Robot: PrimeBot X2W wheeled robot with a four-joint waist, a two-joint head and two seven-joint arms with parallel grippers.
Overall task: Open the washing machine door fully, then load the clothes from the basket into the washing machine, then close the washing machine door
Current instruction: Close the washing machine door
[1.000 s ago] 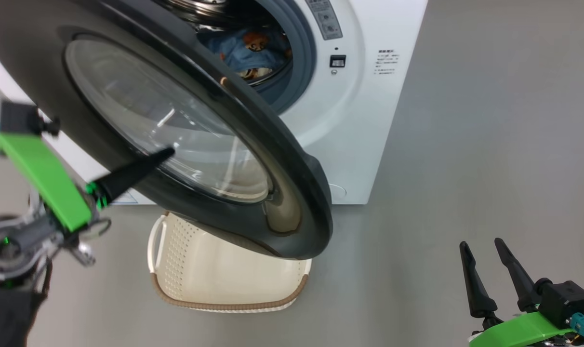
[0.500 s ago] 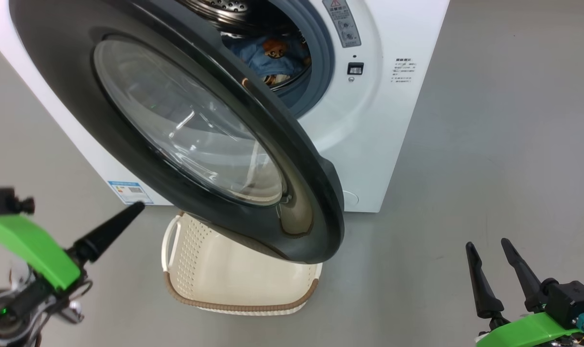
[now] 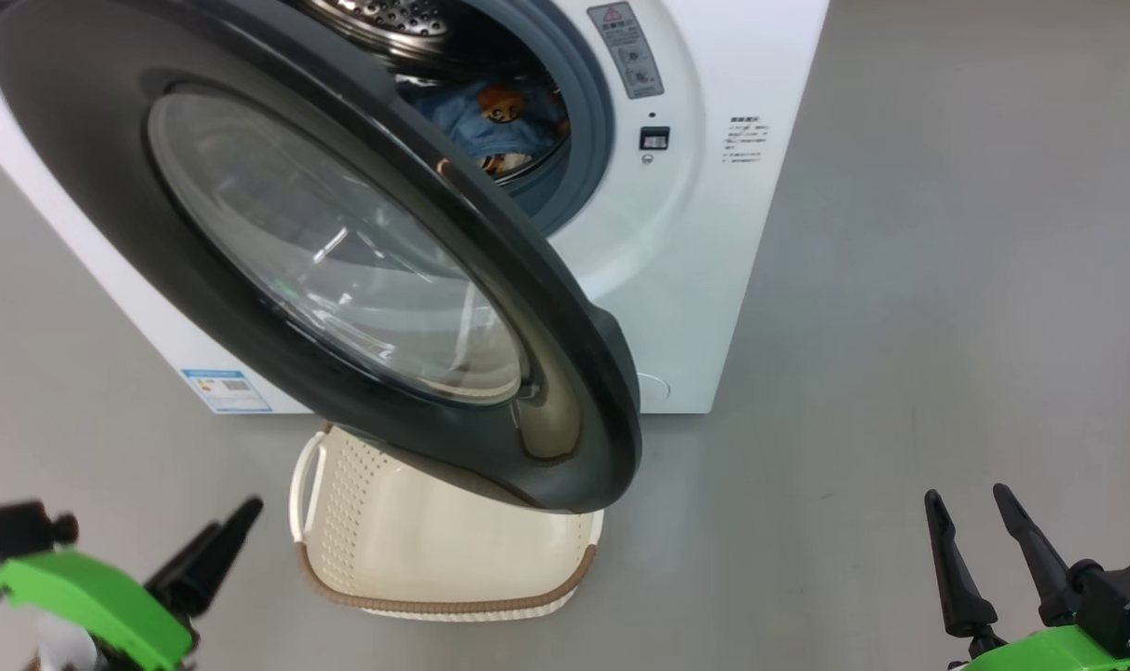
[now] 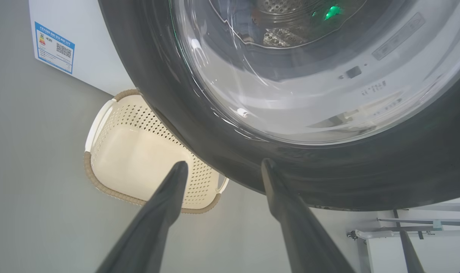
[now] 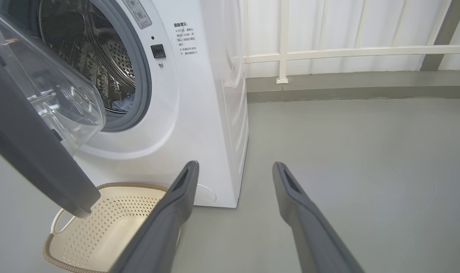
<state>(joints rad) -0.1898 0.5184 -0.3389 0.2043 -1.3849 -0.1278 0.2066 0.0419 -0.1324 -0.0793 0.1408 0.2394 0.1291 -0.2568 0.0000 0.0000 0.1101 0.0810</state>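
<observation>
The large round washing machine door [image 3: 323, 261], glossy black rim around domed clear glass, stands partly open, hanging over the small cream-white perforated plastic basket [image 3: 434, 606] with its brown woven-look rim. The basket sits on the grey floor [image 3: 901, 326], just before the front lower edge of the big white washing machine [image 3: 714, 233]. The light blue clothes [image 3: 490, 121] with orange-brown faces lie inside the steel drum, apparently low in it. The left gripper [image 4: 223, 163] is spread wide and grips nothing. The right gripper [image 3: 966, 494] is likewise spread and empty, over bare floor.
</observation>
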